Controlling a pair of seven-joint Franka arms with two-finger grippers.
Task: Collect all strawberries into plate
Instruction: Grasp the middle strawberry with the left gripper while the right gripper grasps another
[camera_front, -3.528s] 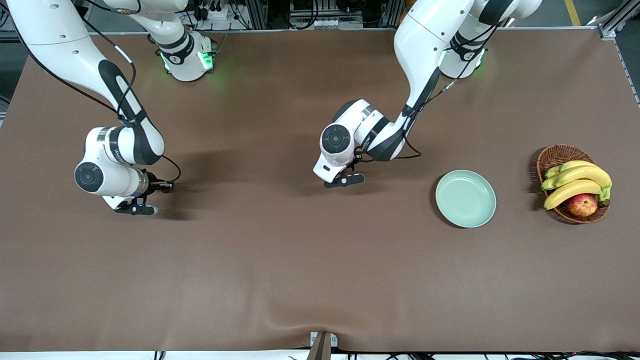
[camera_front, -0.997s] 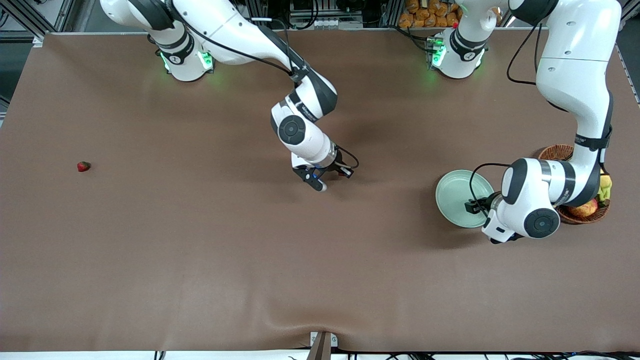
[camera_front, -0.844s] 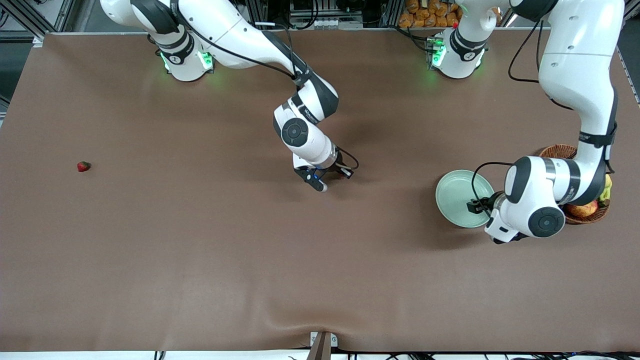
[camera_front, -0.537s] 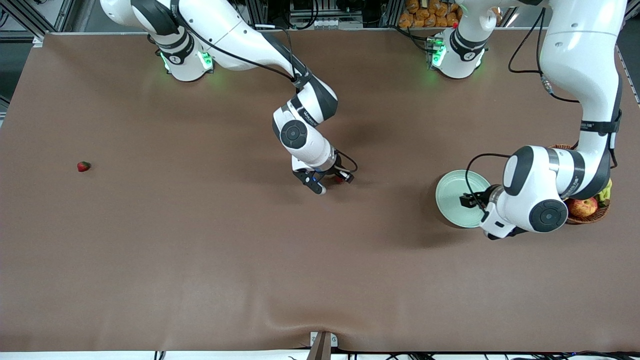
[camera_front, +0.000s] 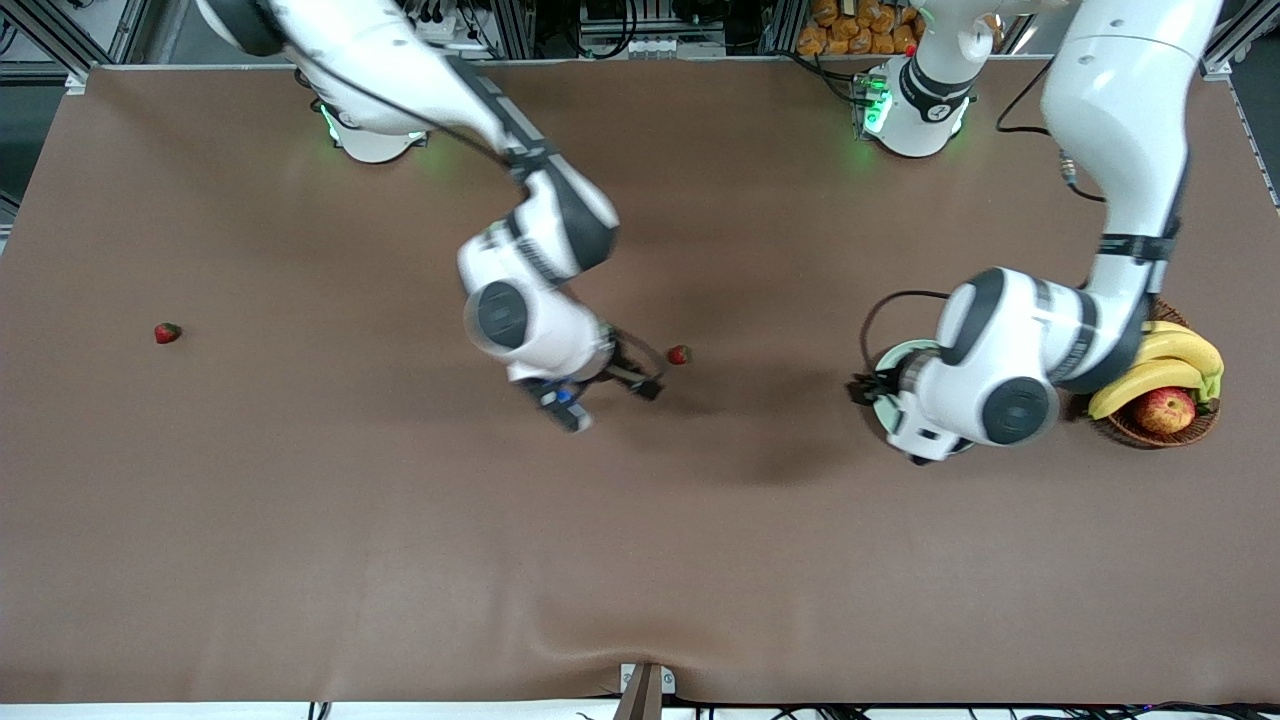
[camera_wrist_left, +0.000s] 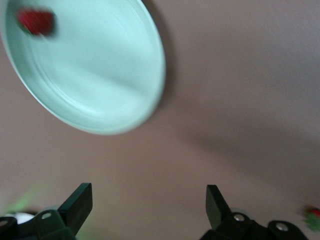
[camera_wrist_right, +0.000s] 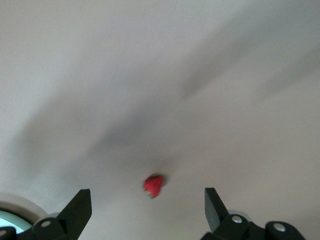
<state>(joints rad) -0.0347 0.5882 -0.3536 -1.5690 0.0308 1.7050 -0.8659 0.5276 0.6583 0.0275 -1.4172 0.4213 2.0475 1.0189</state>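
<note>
One strawberry (camera_front: 680, 354) lies on the brown table near the middle; in the right wrist view this strawberry (camera_wrist_right: 153, 185) sits just ahead of my open right gripper (camera_wrist_right: 147, 210), just set down. That right gripper (camera_front: 610, 402) hangs over the table beside it. A second strawberry (camera_front: 167, 332) lies toward the right arm's end. A third strawberry (camera_wrist_left: 35, 22) rests in the mint-green plate (camera_wrist_left: 100, 100). In the front view my left hand covers most of the plate (camera_front: 888, 357). My left gripper (camera_front: 868, 392) is open and empty over the table at the plate's edge; the left wrist view shows this left gripper (camera_wrist_left: 147, 210).
A wicker basket (camera_front: 1120, 312) with bananas (camera_front: 1150, 372) and an apple (camera_front: 1164, 409) stands beside the plate at the left arm's end. The table's front edge has a small bracket (camera_front: 645, 690).
My right gripper has opened, left the strawberry on the table at the middle and drawn back from it. My left hand has moved over the plate toward the table's middle.
</note>
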